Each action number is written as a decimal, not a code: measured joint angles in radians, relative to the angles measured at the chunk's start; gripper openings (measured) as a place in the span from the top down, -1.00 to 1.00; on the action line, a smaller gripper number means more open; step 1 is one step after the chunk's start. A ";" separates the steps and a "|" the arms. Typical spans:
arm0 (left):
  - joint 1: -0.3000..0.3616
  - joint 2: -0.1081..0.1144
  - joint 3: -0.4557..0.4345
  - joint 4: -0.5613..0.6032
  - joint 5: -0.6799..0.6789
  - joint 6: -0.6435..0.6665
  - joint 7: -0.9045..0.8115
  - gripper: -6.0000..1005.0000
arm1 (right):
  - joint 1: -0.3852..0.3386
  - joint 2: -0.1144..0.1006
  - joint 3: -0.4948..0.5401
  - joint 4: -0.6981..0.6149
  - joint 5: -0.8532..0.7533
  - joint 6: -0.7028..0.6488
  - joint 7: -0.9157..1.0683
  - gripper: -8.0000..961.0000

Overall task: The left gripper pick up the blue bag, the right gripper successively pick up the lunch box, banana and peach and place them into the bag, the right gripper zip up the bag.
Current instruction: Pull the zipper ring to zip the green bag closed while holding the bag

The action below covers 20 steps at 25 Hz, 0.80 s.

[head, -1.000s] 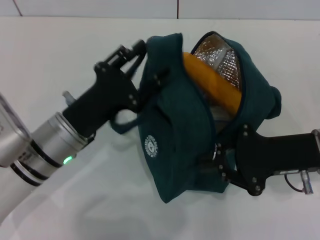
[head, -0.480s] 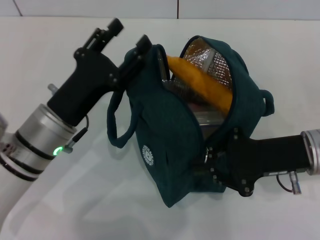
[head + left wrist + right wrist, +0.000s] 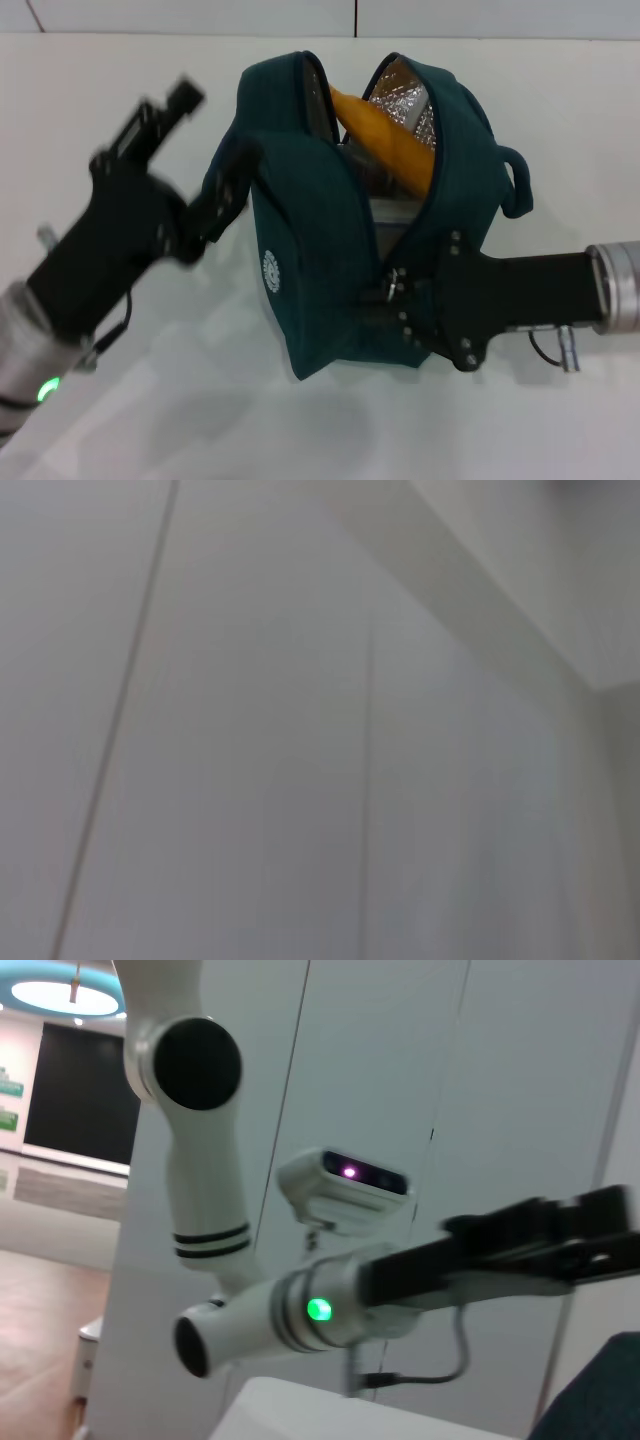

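Note:
The blue bag [image 3: 320, 270] stands on the white table with its zip gaping and silver foil lining showing. The banana [image 3: 388, 145] pokes up out of the opening. A pale clear shape under it may be the lunch box [image 3: 392, 215]. The peach is hidden. My left gripper [image 3: 208, 145] is open beside the bag's left side, its lower finger touching the rope handle [image 3: 228, 170]. From the right, my right gripper [image 3: 400, 297] is shut at the near end of the zip, on the metal ring pull [image 3: 393, 283]. A corner of the bag [image 3: 600, 1390] shows in the right wrist view.
The white table [image 3: 120, 400] spreads around the bag, with a wall seam at the back. The right wrist view looks across at my left arm [image 3: 300, 1310] with its green light. The left wrist view holds only pale wall panels.
My left gripper has spread its fingers, let go of the bag's edge and swung up and left. The bag and my right gripper have shifted left, and the bag stands more upright.

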 joint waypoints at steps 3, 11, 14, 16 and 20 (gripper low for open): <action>0.077 0.001 0.096 0.018 0.001 0.007 0.007 -0.51 | 0.009 0.000 -0.019 0.001 0.028 0.036 -0.014 0.90; 0.167 -0.005 0.251 0.011 0.001 -0.078 0.034 -0.50 | 0.054 0.000 -0.082 0.026 0.132 0.094 -0.016 0.90; 0.155 -0.008 0.284 -0.018 -0.003 -0.119 0.038 -0.48 | 0.058 0.000 -0.090 0.025 0.136 0.094 -0.024 0.90; 0.139 -0.009 0.277 -0.044 -0.011 -0.149 0.038 -0.45 | 0.060 0.000 -0.103 0.024 0.146 0.094 -0.029 0.90; 0.097 -0.009 0.240 -0.079 -0.017 -0.216 0.029 -0.41 | 0.066 0.000 -0.128 0.028 0.173 0.097 -0.030 0.90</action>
